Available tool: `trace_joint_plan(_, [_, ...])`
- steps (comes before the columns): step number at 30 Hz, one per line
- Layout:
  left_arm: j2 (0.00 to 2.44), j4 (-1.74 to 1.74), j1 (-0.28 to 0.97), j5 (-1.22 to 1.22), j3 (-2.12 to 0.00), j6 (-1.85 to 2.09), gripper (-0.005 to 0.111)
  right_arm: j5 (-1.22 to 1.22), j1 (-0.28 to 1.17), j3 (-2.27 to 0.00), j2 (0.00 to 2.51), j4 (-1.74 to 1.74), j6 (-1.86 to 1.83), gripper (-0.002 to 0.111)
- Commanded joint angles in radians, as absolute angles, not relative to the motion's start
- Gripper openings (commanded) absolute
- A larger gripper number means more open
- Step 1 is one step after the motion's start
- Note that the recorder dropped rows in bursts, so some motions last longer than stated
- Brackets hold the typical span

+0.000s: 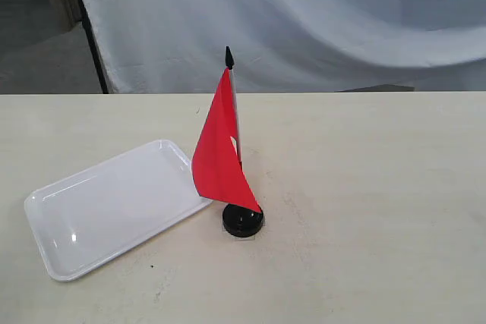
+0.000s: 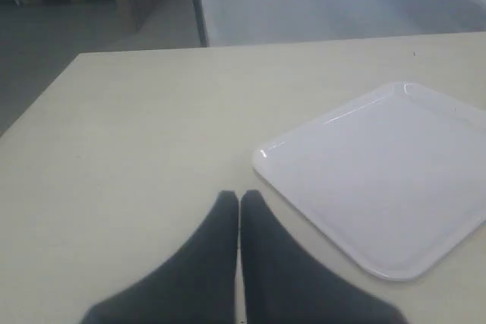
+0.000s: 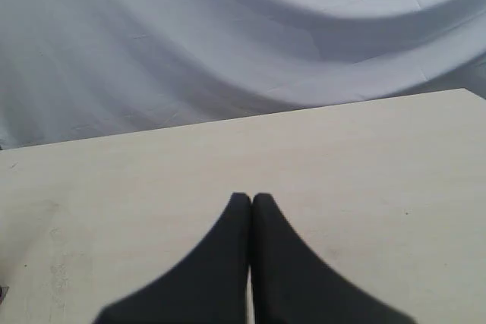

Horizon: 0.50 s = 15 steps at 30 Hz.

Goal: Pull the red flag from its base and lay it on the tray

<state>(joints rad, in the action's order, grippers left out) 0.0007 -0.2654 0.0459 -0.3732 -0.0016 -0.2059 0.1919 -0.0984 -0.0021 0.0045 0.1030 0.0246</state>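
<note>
The red flag (image 1: 219, 153) stands upright in the round black base (image 1: 243, 221) near the middle of the table, its black tip pointing up. The white tray (image 1: 114, 204) lies flat just left of the base, with nothing in it. Neither arm shows in the exterior view. My left gripper (image 2: 239, 198) is shut with nothing between its fingers, hovering over bare table beside a corner of the tray (image 2: 380, 180). Shut and holding nothing too, my right gripper (image 3: 251, 199) hangs over bare tabletop; the flag is outside both wrist views, but the edge of the base shows at the left of the right one.
The table (image 1: 364, 187) is pale beige with a far edge against a draped white cloth backdrop (image 1: 304, 20). A dark post (image 1: 93, 36) stands behind the table at the left, with grey floor beyond it.
</note>
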Motion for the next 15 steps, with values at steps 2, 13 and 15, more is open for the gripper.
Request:
trace_joint_plan(2, [0.0,-0.265,0.045,-0.374,0.0,-0.208,0.001,0.189,-0.099,0.0,0.0,0.094,0.015,0.0])
trace_joint_plan(13, [0.0,-0.26,0.045,-0.374,0.0,-0.208,0.001,0.182,-0.099,0.0,0.0,0.026,-0.02,0.0])
trace_joint_plan(15, [0.0,-0.26,0.045,-0.374,0.0,-0.208,0.001,0.182,-0.099,0.0,0.0,0.026,-0.02,0.0])
